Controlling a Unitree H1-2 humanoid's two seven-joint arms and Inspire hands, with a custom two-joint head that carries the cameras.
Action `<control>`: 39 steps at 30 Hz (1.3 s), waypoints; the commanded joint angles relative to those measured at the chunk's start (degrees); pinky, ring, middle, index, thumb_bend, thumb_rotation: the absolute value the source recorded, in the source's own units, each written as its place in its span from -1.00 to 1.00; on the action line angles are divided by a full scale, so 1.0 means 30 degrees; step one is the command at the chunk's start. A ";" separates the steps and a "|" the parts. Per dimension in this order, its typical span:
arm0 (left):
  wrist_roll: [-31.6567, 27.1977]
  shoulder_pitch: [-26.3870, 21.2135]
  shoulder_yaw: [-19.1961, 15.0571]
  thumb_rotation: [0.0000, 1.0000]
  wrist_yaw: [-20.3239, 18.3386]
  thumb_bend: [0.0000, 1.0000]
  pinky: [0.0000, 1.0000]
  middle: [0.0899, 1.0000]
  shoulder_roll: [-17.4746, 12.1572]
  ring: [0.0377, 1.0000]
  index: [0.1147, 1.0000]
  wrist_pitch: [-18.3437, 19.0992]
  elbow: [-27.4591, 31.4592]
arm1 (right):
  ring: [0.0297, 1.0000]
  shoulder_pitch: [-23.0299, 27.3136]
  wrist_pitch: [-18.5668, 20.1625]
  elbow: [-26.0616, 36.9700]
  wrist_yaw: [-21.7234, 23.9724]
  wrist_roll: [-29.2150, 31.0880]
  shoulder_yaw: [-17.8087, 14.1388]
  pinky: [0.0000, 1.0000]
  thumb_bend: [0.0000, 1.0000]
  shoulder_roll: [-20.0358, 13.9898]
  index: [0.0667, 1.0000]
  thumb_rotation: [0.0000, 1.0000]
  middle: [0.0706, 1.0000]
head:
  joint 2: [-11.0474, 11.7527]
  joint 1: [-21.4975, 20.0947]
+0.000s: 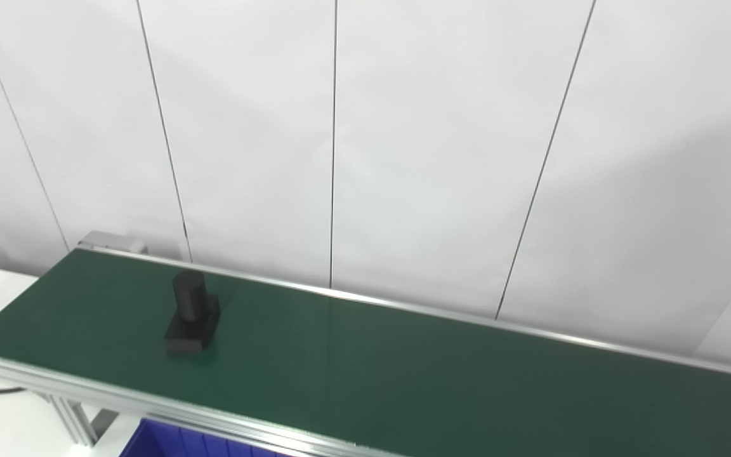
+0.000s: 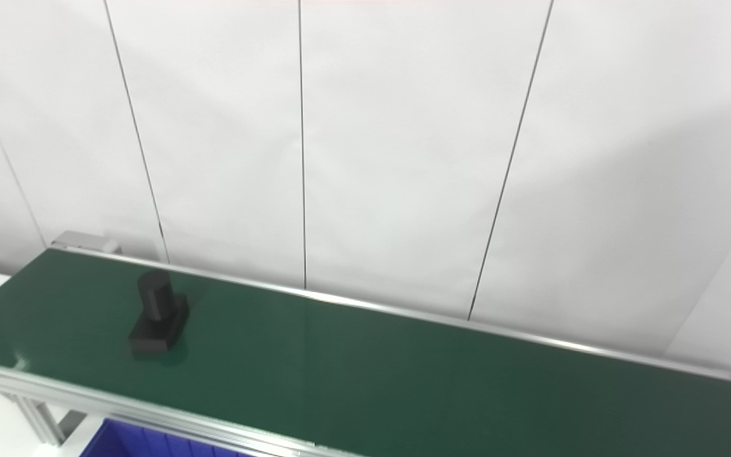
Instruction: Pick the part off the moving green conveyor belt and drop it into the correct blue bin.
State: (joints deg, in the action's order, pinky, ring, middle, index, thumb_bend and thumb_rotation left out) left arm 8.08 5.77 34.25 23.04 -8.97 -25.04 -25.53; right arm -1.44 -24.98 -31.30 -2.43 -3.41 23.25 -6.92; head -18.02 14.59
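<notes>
1. Neither of my hands was in view, so I couldn't tell their state.
2. A blue bin (image 1: 175,441) peeked out below the conveyor's near rail, placed to catch drops.
3. The black part (image 1: 192,312), a cylinder upright on a flat base, sat untouched near the green belt's (image 1: 403,374) left end.

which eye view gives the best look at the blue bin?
Right eye view, barely: the blue bin shows a slightly larger corner below the conveyor belt frame. Left eye view shows a smaller sliver at its bottom edge. Both crop it; its contents are hidden.
</notes>
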 commanded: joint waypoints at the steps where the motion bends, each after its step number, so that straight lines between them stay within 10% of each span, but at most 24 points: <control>1: -0.0192 -0.0296 0.0076 1.00 0.0013 0.69 0.50 0.72 0.0197 0.71 0.54 -0.0630 0.0028 | 0.93 0.0082 -0.0650 0.0141 -0.0179 -0.0049 0.0042 0.94 0.70 -0.0159 0.76 1.00 0.87 | 0.0055 0.0023; 15: -0.0207 -0.0424 0.0101 1.00 -0.0094 0.66 0.47 0.72 0.0363 0.69 0.52 -0.0629 -0.0112 | 0.95 -0.0263 -0.0650 0.0855 0.1321 0.0765 -0.0923 0.99 0.61 0.0009 0.76 0.85 0.88 | -0.0082 -0.0023; 27: -0.0224 -0.0596 0.0094 1.00 -0.0181 0.66 0.48 0.72 0.0445 0.71 0.54 -0.0629 -0.0338 | 0.85 -0.2843 -0.0648 0.8381 1.0702 0.4981 -0.5500 0.85 0.70 0.2455 0.81 0.43 0.84 | -0.0074 -0.0072; 39: -0.0081 -0.1040 0.0226 1.00 0.0015 0.66 0.47 0.71 0.0552 0.71 0.55 -0.0630 -0.0840 | 0.86 0.1193 -0.0650 0.8980 1.2519 0.3950 -0.8570 0.88 0.59 0.4602 0.80 0.47 0.84 | 0.0101 -0.0037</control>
State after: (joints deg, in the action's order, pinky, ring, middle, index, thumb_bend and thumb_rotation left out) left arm 6.85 3.52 34.41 22.54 -7.86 -25.36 -27.89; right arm -0.82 -24.97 -4.49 34.90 9.27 -2.04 5.60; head -17.67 14.50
